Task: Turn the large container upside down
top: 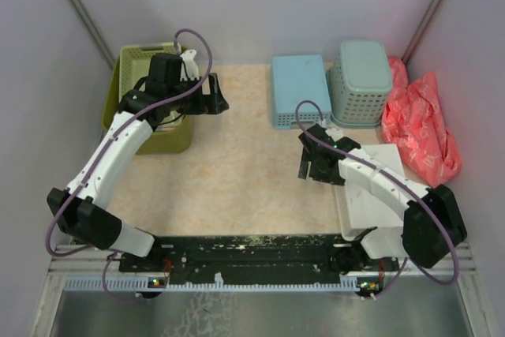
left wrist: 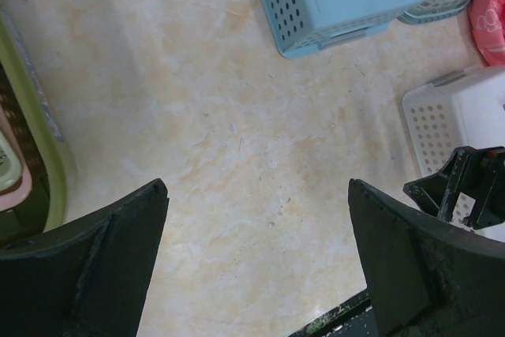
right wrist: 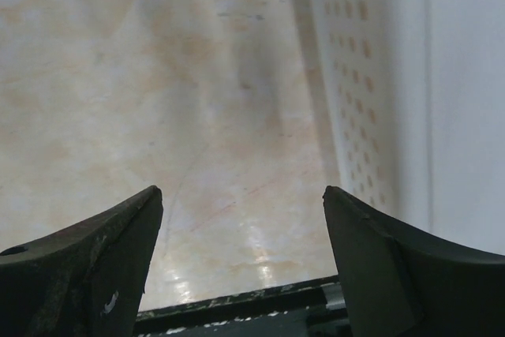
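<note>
The left claw (top: 216, 95) stands wide apart and empty in the upper left of the overhead view, above the bare bench (top: 252, 171). Just beside it on the left sits the green tub (top: 150, 141), open side up, with the left arm reaching across it. In the left wrist view the tub's rim (left wrist: 43, 147) runs down the left edge of the frame.

The right claw (top: 314, 165) is right of centre, its jaws also parted and holding nothing. It is close to the bench, next to the dotted wall of a white basket (right wrist: 371, 76). Along the top of the overhead view stand a blue basket (top: 300, 88) and a teal basket (top: 360, 80), both bottom up. A red bag (top: 422, 128) lies at the right.
</note>
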Available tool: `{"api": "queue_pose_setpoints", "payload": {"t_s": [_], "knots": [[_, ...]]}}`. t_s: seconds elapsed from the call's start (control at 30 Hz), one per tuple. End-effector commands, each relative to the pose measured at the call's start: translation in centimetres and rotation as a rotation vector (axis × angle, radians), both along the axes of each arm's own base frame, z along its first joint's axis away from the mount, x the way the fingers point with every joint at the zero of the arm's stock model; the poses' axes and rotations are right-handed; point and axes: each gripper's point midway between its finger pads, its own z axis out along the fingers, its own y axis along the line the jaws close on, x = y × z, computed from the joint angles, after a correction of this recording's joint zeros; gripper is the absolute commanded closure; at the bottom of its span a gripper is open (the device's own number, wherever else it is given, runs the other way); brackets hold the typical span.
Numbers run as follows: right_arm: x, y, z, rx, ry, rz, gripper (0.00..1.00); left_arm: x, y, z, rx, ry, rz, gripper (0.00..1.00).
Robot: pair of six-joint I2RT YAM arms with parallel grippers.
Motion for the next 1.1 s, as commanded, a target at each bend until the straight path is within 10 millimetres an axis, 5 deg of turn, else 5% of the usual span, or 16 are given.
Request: {"api": "queue_pose_setpoints", "payload": {"t_s": [0.0, 0.23, 0.43, 0.53, 0.77, 0.87, 1.07], "knots": [[0.3, -4.4, 0.7, -0.194, -0.007, -0.180, 0.16, 1.5, 2.4, 0.2, 0.073, -0.008, 0.085, 0.00], [0.7, -5.4, 1.9, -0.222, -0.060, -0.241, 0.16, 2.3, 2.8, 0.1, 0.056, 0.011, 0.111, 0.00], [0.8, -9.0, 2.1, -0.325, -0.040, -0.313, 0.16, 3.3, 4.6, 0.4, 0.086, -0.008, 0.180, 0.00], [2.1, -7.5, 2.8, -0.236, -0.086, -0.273, 0.16, 3.8, 5.1, -0.1, 0.098, -0.001, 0.219, 0.00], [4.8, 1.1, 5.3, 0.173, -0.222, 0.000, 0.16, 7.3, 8.5, 2.7, 0.201, -0.186, 0.393, 0.00], [5.2, 1.7, 6.3, 0.215, -0.271, 0.011, 0.16, 10.1, 10.8, 2.8, 0.300, -0.183, 0.472, 0.01], [6.2, 1.2, 7.4, 0.136, -0.271, 0.044, 0.16, 15.8, 12.4, -1.0, 0.348, -0.143, 0.485, 0.08]]}}
